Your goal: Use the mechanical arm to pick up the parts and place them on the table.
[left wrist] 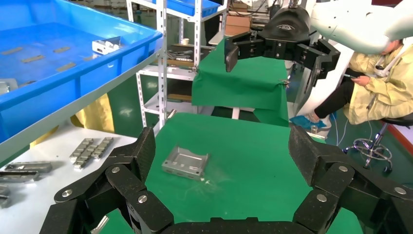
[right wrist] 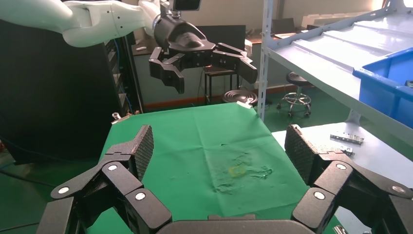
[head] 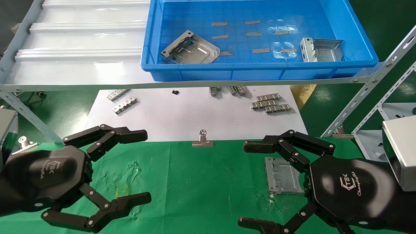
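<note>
One silver part (head: 282,175) lies flat on the green table (head: 201,182), just ahead of my right gripper (head: 245,185), whose upper finger covers its edge. It also shows in the left wrist view (left wrist: 186,162). Two more parts lie in the blue bin (head: 260,66) on the shelf: one at the bin's left (head: 190,49), one at its right (head: 321,49). My right gripper is open and empty above the cloth (right wrist: 219,151). My left gripper (head: 145,165) is open and empty at the table's left (left wrist: 224,156).
A white paper sheet (head: 182,117) behind the cloth carries small ridged strips (head: 269,104) and a binder clip (head: 202,139) at its front edge. The pale ribbed shelf (head: 81,48) overhangs the paper. Slanted shelf struts (head: 367,94) stand at the right.
</note>
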Controlling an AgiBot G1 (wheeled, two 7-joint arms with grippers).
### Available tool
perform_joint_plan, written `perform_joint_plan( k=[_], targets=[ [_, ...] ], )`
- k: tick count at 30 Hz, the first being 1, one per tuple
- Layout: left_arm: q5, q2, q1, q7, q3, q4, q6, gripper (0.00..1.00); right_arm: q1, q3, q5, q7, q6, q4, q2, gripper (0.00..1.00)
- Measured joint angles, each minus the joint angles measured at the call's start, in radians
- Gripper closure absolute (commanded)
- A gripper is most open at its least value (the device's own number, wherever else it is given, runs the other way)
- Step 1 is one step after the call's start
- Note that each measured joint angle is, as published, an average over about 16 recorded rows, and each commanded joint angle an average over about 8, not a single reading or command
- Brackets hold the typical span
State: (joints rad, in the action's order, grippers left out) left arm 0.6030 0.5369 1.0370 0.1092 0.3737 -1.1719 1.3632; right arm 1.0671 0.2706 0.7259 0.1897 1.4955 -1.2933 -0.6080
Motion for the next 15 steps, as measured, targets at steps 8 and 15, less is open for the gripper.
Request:
perform_joint_plan(
  k=[8,15],
  targets=[
    [0.000,0.000,0.000,0.000,0.000,0.000,0.000,0.00,-0.009,-0.010,-0.005,0.005,-0.002,-0.011,0.004,0.00],
    [0.000,0.000,0.000,0.000,0.000,0.000,0.000,0.00,-0.001,0.000,0.000,0.001,-0.001,0.000,0.000,0.00]
  ],
)
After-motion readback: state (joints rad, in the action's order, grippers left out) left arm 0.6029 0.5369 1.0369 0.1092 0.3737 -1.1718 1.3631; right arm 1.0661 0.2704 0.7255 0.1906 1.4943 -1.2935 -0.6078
